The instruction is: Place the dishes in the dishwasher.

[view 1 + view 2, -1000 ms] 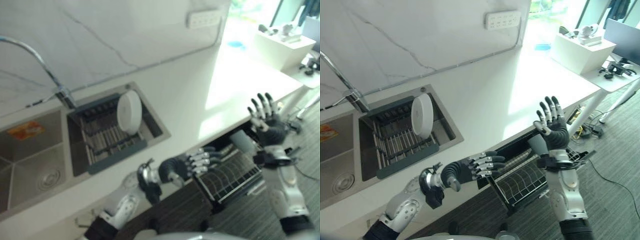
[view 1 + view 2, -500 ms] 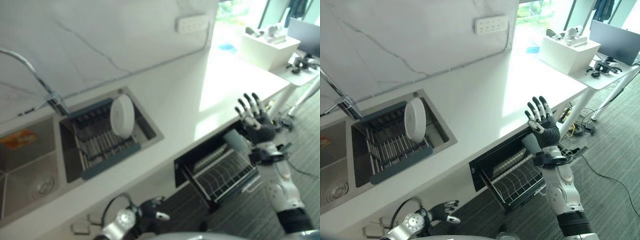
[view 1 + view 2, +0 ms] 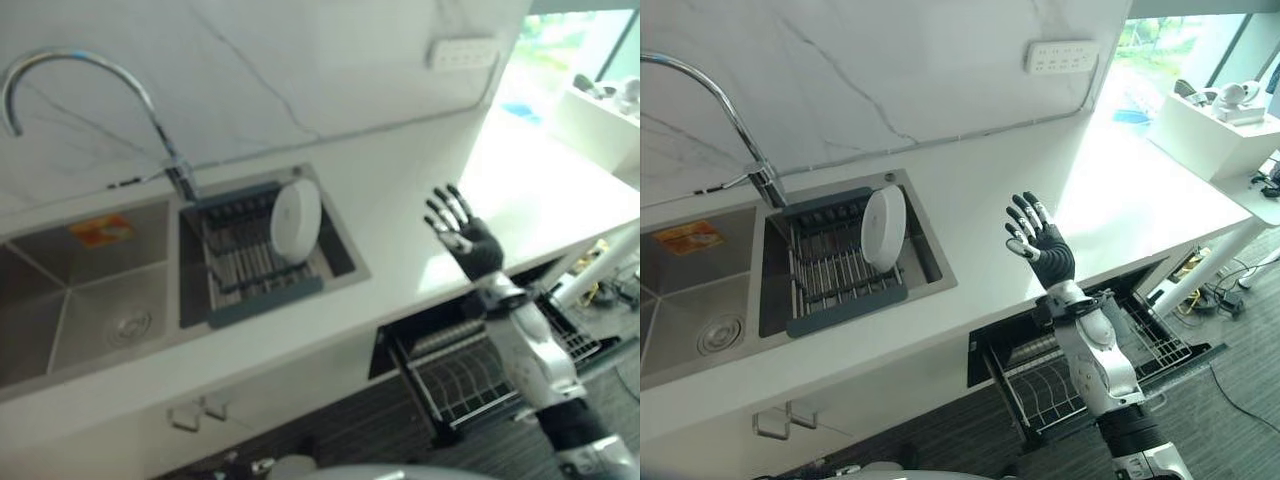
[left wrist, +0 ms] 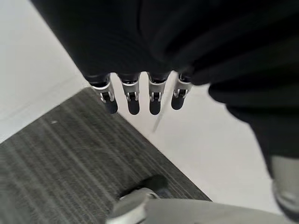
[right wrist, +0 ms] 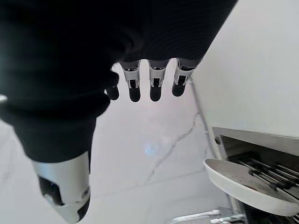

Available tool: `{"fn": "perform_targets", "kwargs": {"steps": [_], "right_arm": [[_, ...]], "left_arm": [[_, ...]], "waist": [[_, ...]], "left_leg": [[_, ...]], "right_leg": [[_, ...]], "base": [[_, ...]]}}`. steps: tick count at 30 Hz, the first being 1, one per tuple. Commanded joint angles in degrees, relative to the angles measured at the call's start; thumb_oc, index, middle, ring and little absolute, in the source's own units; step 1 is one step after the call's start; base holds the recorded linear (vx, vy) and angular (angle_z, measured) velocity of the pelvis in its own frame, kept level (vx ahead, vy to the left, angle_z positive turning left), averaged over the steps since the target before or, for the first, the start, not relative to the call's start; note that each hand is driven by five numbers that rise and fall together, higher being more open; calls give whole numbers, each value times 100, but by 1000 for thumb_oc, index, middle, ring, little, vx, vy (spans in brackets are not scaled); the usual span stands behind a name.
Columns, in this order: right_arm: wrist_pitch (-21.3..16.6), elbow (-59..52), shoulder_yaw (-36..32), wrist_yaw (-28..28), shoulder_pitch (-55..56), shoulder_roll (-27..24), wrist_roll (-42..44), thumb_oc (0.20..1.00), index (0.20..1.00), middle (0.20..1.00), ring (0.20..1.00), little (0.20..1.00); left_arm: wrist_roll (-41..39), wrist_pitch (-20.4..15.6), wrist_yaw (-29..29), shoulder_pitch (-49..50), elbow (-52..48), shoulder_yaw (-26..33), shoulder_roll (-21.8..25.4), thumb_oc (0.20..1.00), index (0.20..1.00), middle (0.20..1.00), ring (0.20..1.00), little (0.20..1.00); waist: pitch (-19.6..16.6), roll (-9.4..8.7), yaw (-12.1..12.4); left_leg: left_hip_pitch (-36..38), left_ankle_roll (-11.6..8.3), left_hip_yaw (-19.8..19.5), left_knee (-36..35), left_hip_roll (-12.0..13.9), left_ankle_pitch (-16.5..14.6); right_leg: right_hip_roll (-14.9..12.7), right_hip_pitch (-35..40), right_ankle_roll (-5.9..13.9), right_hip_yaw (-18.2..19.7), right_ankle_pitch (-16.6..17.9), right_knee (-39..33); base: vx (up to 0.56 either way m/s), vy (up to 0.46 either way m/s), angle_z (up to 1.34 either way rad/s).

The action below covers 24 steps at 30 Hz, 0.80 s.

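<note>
White plate (image 3: 883, 228) stands on edge in the grey drying rack (image 3: 835, 268) inside the sink's rt basin, beside the tap (image 3: 735, 120). Rt hand (image 3: 1042, 246) raised over the counter edge, fingers straight & spread, empty, above the dishwasher's pulled-out rack (image 3: 1065, 375); lt hand (image 4: 140, 51) hangs over grey floor, fingers straight, empty

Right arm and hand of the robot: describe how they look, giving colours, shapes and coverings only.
The right hand has slim silver fingers with dark rounded tips, and a dark ribbed cover over its back and wrist. Below it the arm is smooth silver-grey casing, ending in a black section further down.
</note>
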Motion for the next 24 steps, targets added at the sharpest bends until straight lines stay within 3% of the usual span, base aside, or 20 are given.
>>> {"fn": "perform_targets", "kwargs": {"steps": [1, 5, 13, 21, 24], "right_arm": [[-151, -269, -29, -324, -714, -45, -13, 1000, 1000, 1000, 1000, 1000], [-393, -1, -4, -739, -1186, -84, -574, 1000, 1000, 1000, 1000, 1000], [-267, 495, -137, -1160, -2199, -346, -950, 1000, 1000, 1000, 1000, 1000], [-30, 1322, -351, -1181, -2652, -662, -214, 1000, 1000, 1000, 1000, 1000], [-7, 1608, -362, -1225, -2723, -701, -159, 1000, 1000, 1000, 1000, 1000]], "left_arm": [[-135, -124, 143, -364, 274, -139, 207, 1000, 1000, 1000, 1000, 1000], [91, -379, 178, -313, 261, -129, 255, 1000, 1000, 1000, 1000, 1000], [3, -405, 104, -202, 409, 22, 290, 1000, 1000, 1000, 1000, 1000], [-287, -862, -75, -167, 166, 71, 441, 1000, 1000, 1000, 1000, 1000], [-337, -748, -205, -162, 75, 42, 462, 1000, 1000, 1000, 1000, 1000]], "waist": [[122, 24, 201], [119, 25, 396], [79, 6, 649], [29, -12, 880], [26, -21, 942]], "left_leg": [[82, -125, 282, 43, 304, -238], [46, -116, 202, 43, 270, -230], [12, -131, 25, 43, 213, -205], [-17, -127, -129, 43, 146, -156], [-27, -117, -169, 43, 126, -147]], "right_leg": [[-159, 45, 78, -333, -292, 216], [-195, 112, 97, -483, -278, 190], [-221, 238, 117, -672, -237, 98], [-290, 351, 155, -907, -211, 95], [-297, 380, 163, -962, -204, 89]], "base": [[39, 60, 12], [44, 43, 20], [47, 22, 23], [62, 10, 16], [61, -6, 8]]}}
